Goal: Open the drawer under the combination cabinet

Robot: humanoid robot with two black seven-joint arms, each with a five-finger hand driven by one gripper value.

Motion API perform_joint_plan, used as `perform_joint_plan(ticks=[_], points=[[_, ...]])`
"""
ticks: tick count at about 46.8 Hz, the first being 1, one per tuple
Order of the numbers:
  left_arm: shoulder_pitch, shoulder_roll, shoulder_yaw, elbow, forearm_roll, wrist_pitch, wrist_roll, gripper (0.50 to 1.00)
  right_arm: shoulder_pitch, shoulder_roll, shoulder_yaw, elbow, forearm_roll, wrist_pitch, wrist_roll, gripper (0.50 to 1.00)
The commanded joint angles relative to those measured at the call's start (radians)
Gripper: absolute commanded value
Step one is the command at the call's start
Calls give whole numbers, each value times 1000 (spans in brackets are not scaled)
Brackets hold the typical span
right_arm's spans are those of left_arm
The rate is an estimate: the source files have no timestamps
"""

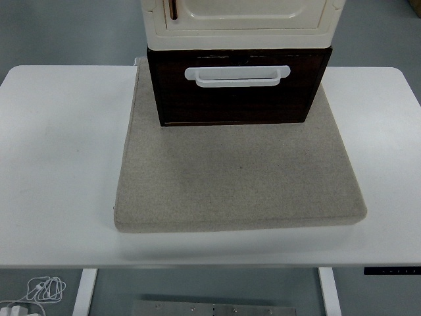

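Observation:
A dark brown drawer [237, 99] with a white bar handle [237, 76] faces me at the back of the table. Its front stands level with the cabinet's base, and I cannot tell whether it is pulled out at all. On top of it sits a cream cabinet [240, 23] with a panelled door and a thin brown handle [173, 8] at its left. The whole unit stands on a grey felt mat [237, 171]. Neither arm nor hand shows anywhere in the head view.
The white table [59, 164] extends to both sides of the mat. Below its near edge, a coiled white cable [43, 288] lies on the floor at the left. A black control panel [393, 270] sits on the table's front edge at the right.

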Motion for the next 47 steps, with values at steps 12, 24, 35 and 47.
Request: perform_joint_plan(ticks=[12, 24, 35, 47], points=[[-130, 1, 286, -38, 7, -37, 48, 1000, 0, 0, 0, 0, 0, 0, 0, 926], [-181, 1, 381, -92, 9, -133, 217, 1000, 0, 0, 0, 0, 0, 0, 0, 926], [-211, -7, 499, -71, -5, -141, 318, 1000, 0, 0, 0, -1, 0, 0, 0, 926], [-207, -41, 565, -8, -8, -140, 367, 1000, 0, 0, 0, 0, 0, 0, 0, 926]])
